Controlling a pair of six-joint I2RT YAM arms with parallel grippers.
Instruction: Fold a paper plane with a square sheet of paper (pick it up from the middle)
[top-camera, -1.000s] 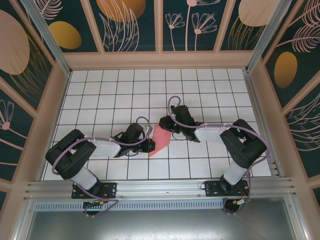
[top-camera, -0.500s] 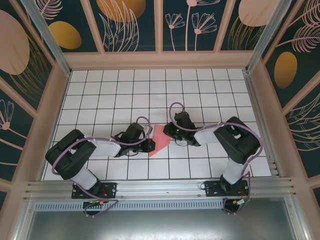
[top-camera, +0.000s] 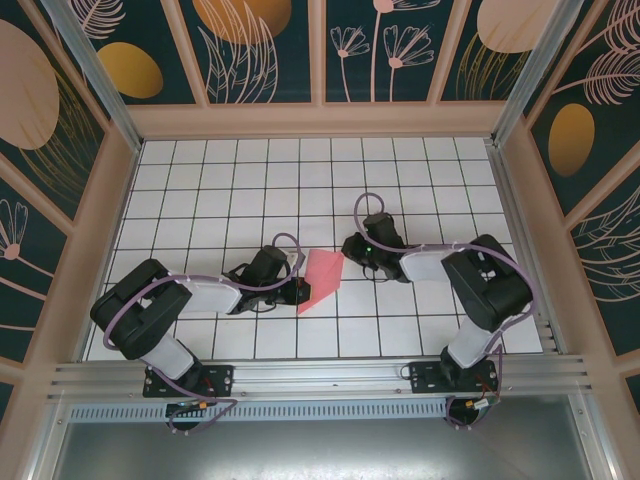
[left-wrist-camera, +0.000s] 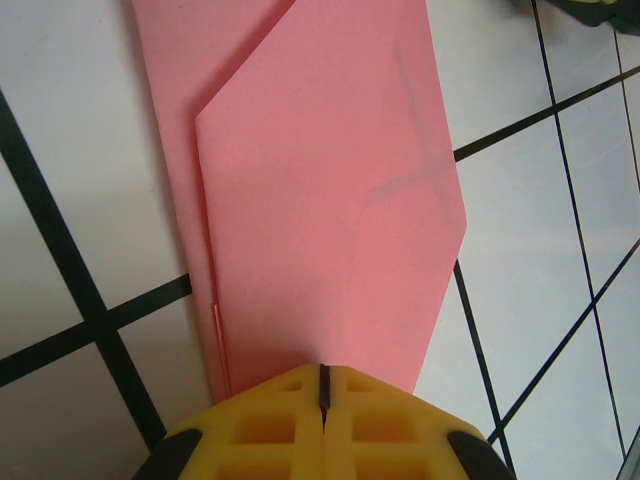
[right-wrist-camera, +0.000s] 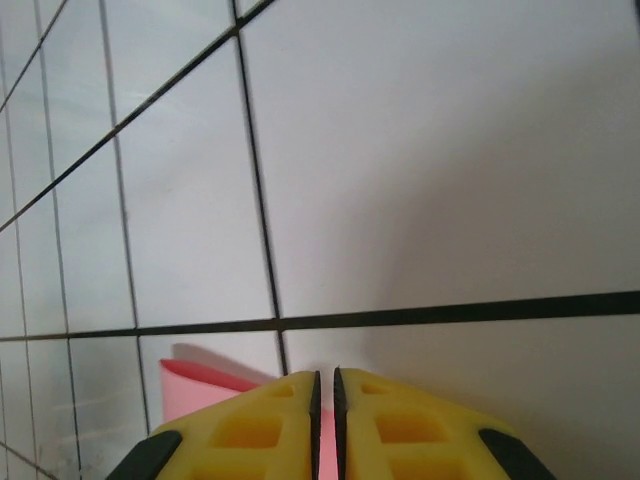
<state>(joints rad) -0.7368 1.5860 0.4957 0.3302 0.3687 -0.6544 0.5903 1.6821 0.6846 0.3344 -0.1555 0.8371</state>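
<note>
The pink sheet of paper (top-camera: 322, 278) lies folded on the white grid table, a long shape with slanted flaps and a point toward the near left. In the left wrist view the paper (left-wrist-camera: 330, 200) shows an overlapping flap with a slanted edge. My left gripper (top-camera: 298, 292) is shut, its yellow fingertips (left-wrist-camera: 280, 400) resting on the paper's near end. My right gripper (top-camera: 349, 246) sits just right of the paper's far corner, shut to a thin slit (right-wrist-camera: 325, 378). A pink raised edge of the paper (right-wrist-camera: 195, 390) shows just past its left finger.
Wooden side walls (top-camera: 95, 230) and a back wall with patterned panels enclose the table. An aluminium rail (top-camera: 320, 375) runs along the near edge by the arm bases. Bare white tiles (top-camera: 250, 180) stretch behind both grippers.
My right gripper has slid off the paper's far part, moving right and a little away, uncovering the far edge. The left arm and the paper have stayed in place.
</note>
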